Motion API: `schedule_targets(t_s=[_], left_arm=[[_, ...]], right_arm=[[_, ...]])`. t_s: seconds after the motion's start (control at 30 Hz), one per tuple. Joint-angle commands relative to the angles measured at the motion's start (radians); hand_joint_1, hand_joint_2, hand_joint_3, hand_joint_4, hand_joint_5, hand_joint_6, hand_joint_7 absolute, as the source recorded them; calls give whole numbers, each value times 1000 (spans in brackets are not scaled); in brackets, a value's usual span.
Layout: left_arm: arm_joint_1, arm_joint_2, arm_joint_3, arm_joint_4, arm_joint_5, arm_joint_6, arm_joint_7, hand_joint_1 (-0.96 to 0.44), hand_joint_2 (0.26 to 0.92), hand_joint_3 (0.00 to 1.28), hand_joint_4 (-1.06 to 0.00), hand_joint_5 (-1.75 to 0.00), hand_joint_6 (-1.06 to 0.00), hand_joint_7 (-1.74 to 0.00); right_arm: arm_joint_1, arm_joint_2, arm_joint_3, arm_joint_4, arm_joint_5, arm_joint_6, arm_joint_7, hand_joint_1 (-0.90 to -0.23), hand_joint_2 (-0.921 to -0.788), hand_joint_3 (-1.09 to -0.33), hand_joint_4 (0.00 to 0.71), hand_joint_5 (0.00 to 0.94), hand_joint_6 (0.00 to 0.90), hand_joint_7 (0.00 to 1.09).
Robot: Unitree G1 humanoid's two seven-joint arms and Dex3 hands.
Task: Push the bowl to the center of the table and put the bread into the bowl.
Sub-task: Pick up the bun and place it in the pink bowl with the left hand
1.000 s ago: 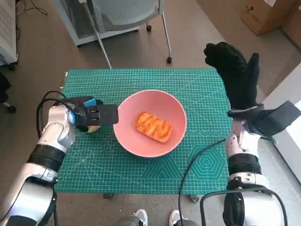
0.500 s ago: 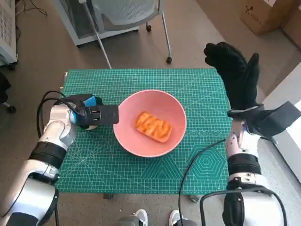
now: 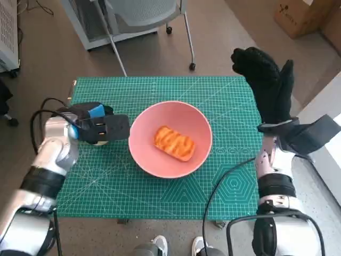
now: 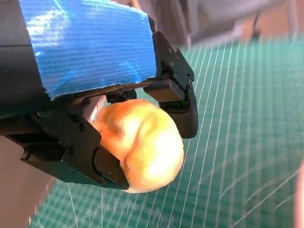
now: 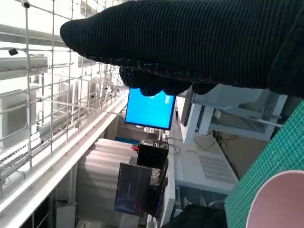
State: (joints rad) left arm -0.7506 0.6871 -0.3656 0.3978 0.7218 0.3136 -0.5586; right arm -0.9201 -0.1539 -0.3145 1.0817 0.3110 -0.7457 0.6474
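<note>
Small table here is covered edge to edge by a green cutting mat (image 3: 160, 186) with a white grid and some geometric line patterns printed on it. Sitting right on the mat, pretty much in the middle, is a pink bowl (image 3: 139, 133). The table stands on a brownish floor (image 3: 48, 58), with a wheeled chair base (image 3: 181, 32) just past the far edge.

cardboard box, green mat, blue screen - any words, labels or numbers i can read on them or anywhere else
No text can be read in any view.
Cardboard box: a small dark printed mark, too small to read.
Green mat: only pale grid lines and patterns; any numbering is too small to make out.
Blue screen: glowing, but its content is too blurred to read.
Blue tape on the left hand: plain, no writing.
</note>
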Motion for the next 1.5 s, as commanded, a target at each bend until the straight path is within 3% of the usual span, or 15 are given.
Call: schedule_targets(t_s=[0.03, 0.17, 0.33, 0.73, 1.07, 1.5], left_arm=[[63, 40, 98, -268, -33, 55, -37, 2, 921, 84, -574, -1442, -743, -876], [95, 35, 153, -412, -57, 64, -34, 2, 915, 74, -596, -1395, -762, -882], [116, 9, 191, -536, -75, 52, -15, 2, 915, 56, -665, -1206, -702, -1070], [83, -79, 128, -711, -20, 56, -8, 3, 917, 28, -732, -1055, -684, -1166], [5, -191, 10, -602, -1, 24, -24, 2, 920, 46, -711, -1118, -651, -1159], [-13, -273, -55, -429, -13, -74, 19, 3, 919, 25, -747, -1205, -689, -998]], right_arm=[[24, 1, 1, 17, -6, 7, -13, -656, -921, -694, 175, 0, 343, 2], [23, 2, 5, 17, -10, 3, -16, -659, -921, -696, 175, 0, 344, 2], [18, -1, 8, 26, -16, -1, -18, -655, -921, -698, 174, 0, 343, 2], [10, -8, 22, 35, -27, -12, -27, -662, -921, -701, 177, 2, 343, 1], [16, -7, 25, 31, -22, -21, -14, -670, -921, -701, 179, 2, 342, 0], [33, -7, 17, 16, -3, -14, 1, -675, -921, -699, 179, 1, 329, 0]])
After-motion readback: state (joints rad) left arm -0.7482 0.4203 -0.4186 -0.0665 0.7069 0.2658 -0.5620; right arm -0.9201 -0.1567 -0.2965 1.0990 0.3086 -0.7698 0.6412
